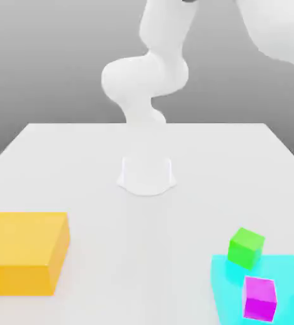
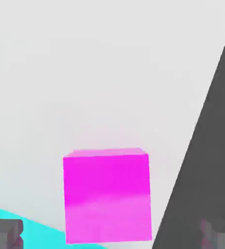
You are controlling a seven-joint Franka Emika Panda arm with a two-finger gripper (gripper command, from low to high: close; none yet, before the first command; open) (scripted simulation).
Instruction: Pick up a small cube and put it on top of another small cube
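A magenta small cube (image 1: 260, 298) rests on a flat cyan pad (image 1: 290, 274) at the front of the exterior view's right. A green small cube (image 1: 246, 247) stands just behind it, at the pad's far edge. In the hand view the magenta cube (image 2: 107, 194) lies between the two dark fingertips (image 2: 5, 232) of my gripper (image 2: 112, 236). The fingers stand wide apart, with a gap on each side of the cube, and touch nothing. A strip of the cyan pad (image 2: 17, 219) shows beside the cube.
A large orange block (image 1: 25, 252) sits at the front of the exterior view's left. The arm's white base (image 1: 147, 174) stands mid-table, and the arm rises out of the picture's top. The white table (image 1: 143, 254) ends near the cubes.
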